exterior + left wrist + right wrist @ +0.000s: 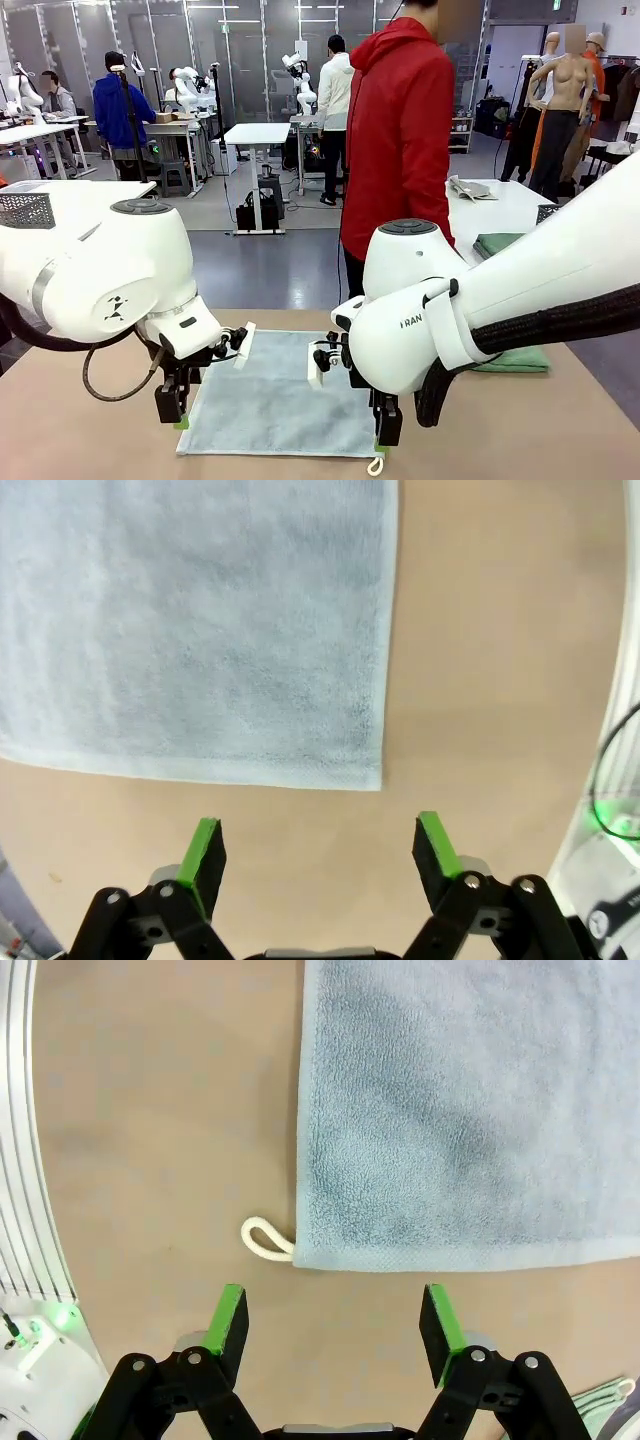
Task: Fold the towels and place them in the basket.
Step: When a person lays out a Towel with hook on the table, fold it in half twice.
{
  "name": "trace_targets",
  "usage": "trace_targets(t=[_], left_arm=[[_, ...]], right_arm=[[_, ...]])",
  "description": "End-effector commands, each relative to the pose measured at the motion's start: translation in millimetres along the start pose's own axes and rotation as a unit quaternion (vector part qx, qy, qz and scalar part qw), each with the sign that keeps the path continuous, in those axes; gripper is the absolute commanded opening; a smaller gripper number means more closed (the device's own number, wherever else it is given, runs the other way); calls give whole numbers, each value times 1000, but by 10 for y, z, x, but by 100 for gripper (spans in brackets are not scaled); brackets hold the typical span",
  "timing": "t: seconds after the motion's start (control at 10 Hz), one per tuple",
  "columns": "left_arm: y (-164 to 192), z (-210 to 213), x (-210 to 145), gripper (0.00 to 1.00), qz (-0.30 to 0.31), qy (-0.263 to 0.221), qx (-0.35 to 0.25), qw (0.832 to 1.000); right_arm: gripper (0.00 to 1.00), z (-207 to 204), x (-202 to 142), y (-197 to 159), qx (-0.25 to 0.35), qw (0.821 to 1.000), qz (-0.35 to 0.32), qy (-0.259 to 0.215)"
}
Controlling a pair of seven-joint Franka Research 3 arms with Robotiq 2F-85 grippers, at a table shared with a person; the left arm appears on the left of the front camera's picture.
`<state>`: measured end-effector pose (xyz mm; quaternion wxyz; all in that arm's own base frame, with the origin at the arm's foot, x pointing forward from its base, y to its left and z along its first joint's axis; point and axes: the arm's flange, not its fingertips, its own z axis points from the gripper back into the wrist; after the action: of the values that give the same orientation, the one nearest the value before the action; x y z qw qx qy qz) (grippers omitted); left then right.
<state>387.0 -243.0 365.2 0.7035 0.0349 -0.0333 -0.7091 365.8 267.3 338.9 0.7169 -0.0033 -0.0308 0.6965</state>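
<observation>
The grey-blue towel (pixel 280 395) lies flat and unfolded on the brown table between my two arms. My left gripper (pixel 172 410) hovers open just off its near left corner; in the left wrist view the gripper (pixel 318 855) faces that corner of the towel (pixel 200 630). At the near right corner my right gripper (pixel 387 430) is open too. In the right wrist view the gripper (pixel 335 1325) stands before the towel (pixel 470 1110) and its white loop (pixel 265 1240). A folded mint green towel (pixel 515 360) rests at the right, partly behind my right arm. The basket is visible at the left.
A person in a red jacket (pixel 400 130) stands at the far side of the table. Behind are white tables with a perforated box (pixel 25 208) at left, a dark mesh corner (pixel 547 212) and a green cloth (pixel 497 243) at right. Bare tabletop (pixel 90 440) flanks the towel.
</observation>
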Motion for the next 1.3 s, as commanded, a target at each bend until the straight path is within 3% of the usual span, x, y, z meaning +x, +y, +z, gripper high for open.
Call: trace_targets(t=[0.0, 0.4, 1.2], left_arm=[[-10, -131, -123, 95, 1, -17, -15, 1000], [-26, -351, -249, 95, -16, -24, -17, 999], [-178, -618, -135, 95, -36, -26, -40, 998]], right_arm=[[86, -109, 40, 16, -2, 999, -27, 19], [86, -251, 11, -15, -8, 999, -33, 18], [86, -374, 36, -33, 0, 999, -50, 15]])
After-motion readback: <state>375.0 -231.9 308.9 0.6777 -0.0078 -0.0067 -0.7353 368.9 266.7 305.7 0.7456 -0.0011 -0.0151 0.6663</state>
